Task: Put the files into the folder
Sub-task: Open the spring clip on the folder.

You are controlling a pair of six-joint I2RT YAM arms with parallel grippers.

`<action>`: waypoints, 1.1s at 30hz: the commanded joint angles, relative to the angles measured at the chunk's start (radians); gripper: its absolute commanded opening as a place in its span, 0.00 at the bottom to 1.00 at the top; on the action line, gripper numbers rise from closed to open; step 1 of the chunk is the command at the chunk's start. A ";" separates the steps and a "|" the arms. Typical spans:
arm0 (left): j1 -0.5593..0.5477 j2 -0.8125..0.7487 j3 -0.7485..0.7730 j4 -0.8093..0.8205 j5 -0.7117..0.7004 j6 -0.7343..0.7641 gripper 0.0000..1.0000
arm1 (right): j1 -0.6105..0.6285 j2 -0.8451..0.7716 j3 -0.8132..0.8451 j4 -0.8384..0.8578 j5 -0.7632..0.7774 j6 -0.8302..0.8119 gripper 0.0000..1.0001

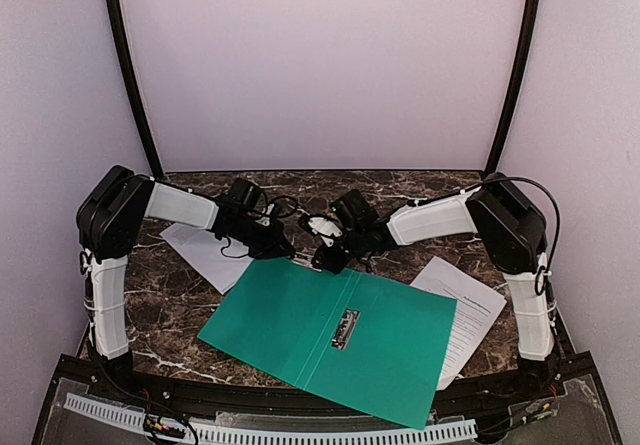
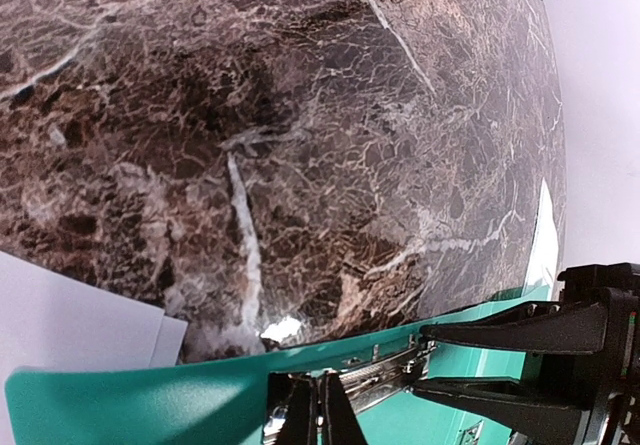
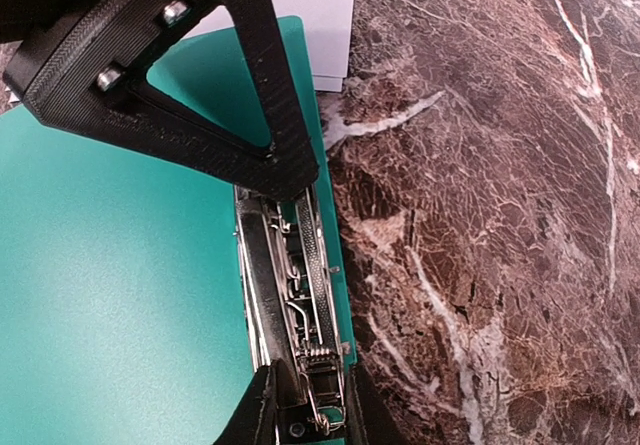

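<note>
As it lies open, folder (image 1: 270,315), teal-green

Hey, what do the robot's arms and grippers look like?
Left arm and right arm: white link covers, bulky black joint housings, thin black cables looping near the wrists. Left gripper and right gripper: black, triangular open-frame fingers.

R gripper (image 3: 308,423) low over open green folder (image 3: 120,295), fingers (image 3: 258,415) flanking & touching near end of metal clip (image 3: 295,265). Clip runs straight ahead along folder's R edge. L gripper's black finger (image 3: 272,85) has its tip at clip's far end. Beyond that, white sheet (image 3: 320,15). Marble table (image 3: 500,215) to R.
</note>
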 commanded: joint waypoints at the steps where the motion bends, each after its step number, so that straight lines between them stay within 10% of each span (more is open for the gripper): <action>1: -0.041 0.008 -0.041 -0.213 0.086 -0.054 0.01 | 0.003 0.087 -0.039 -0.136 0.128 0.060 0.17; 16: -0.037 -0.044 0.044 -0.115 0.098 -0.067 0.01 | 0.002 0.056 -0.034 -0.148 0.090 -0.027 0.20; 33: -0.047 -0.128 0.044 -0.069 -0.154 -0.071 0.01 | -0.091 -0.139 -0.064 -0.030 -0.301 0.025 0.40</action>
